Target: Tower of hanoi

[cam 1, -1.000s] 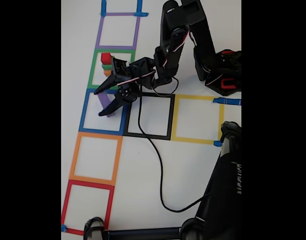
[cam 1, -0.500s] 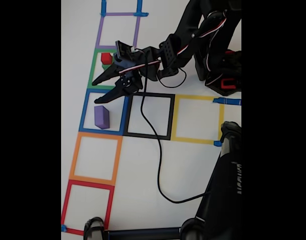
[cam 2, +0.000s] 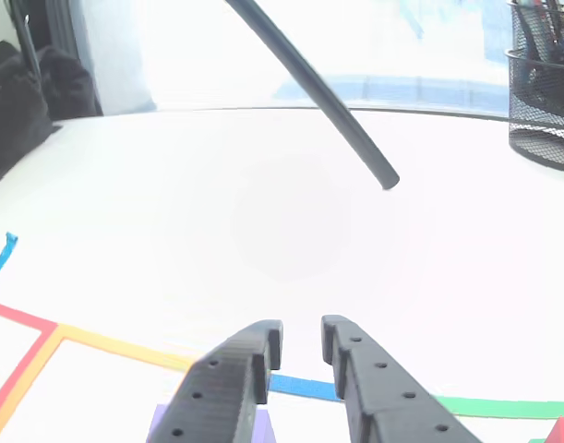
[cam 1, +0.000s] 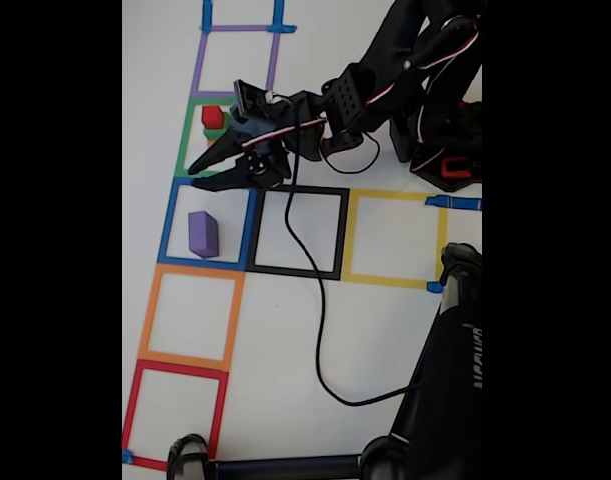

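In the fixed view the blue tape square (cam 1: pixel 207 224) serves as the landmark; the purple block (cam 1: pixel 203 233) lies inside it, toward its left side, resting on the white table (cam 1: pixel 375 330) and apart from everything else; just above the blue square sits the green tape square (cam 1: pixel 223 135), and within it, near its upper left corner, the red block (cam 1: pixel 213 117) tops a small stack whose lower pieces are too hidden by the arm to tell apart; the gripper (cam 1: pixel 195 177) hangs over the border between the green and blue squares, its two black fingers narrowly parted with nothing between them, tips pointing left and clear of the purple block; below the blue square come an orange tape square (cam 1: pixel 190 317) and a red tape square (cam 1: pixel 175 410); to the right of the blue square lie a black tape square (cam 1: pixel 298 232) and then a yellow tape square (cam 1: pixel 395 238); a black cable (cam 1: pixel 320 320) trails from the arm down across the black square; in the other view the gripper (cam 2: pixel 300 340) shows the same small gap between its fingers, empty, with the purple block (cam 2: pixel 261 428) low at the frame edge beneath them
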### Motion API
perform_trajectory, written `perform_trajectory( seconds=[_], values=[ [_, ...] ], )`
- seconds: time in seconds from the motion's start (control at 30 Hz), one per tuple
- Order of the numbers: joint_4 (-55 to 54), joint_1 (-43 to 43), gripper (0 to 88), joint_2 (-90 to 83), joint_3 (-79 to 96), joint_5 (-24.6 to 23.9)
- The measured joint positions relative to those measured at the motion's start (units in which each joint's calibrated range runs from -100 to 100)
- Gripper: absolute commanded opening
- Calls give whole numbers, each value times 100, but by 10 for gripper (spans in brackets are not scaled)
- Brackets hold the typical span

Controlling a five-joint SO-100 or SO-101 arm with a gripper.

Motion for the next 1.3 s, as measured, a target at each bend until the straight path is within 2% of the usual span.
perform_trajectory(
  seconds=[0.1, 0.27, 0.47, 0.53, 0.67, 0.77, 0.87, 0.93, 1.0, 1.1, 1.17, 1.23, 1.3],
  values=[
    [774, 164, 0, -743, -177, -773],
    [2628, 234, 0, -2339, -629, -1457],
    [3684, 620, 1, -3233, -673, -755],
    [4006, 597, 79, -3453, -673, -522],
    [4716, 854, 72, -3917, -744, -432],
    [4861, 620, 67, -4137, -744, -288],
    [4925, 538, 56, -4339, -735, -791],
    [4821, 328, 56, -4525, -558, -1367],
    [4748, 211, 54, -4787, -195, -2338],
    [4805, 187, 45, -5572, 575, -4335],
    [5216, 140, 74, -6349, 974, -5845],
    [5417, 246, 80, -6779, 965, -7734],
    [5474, 386, 71, -6762, 1098, -9317]
  ],
)
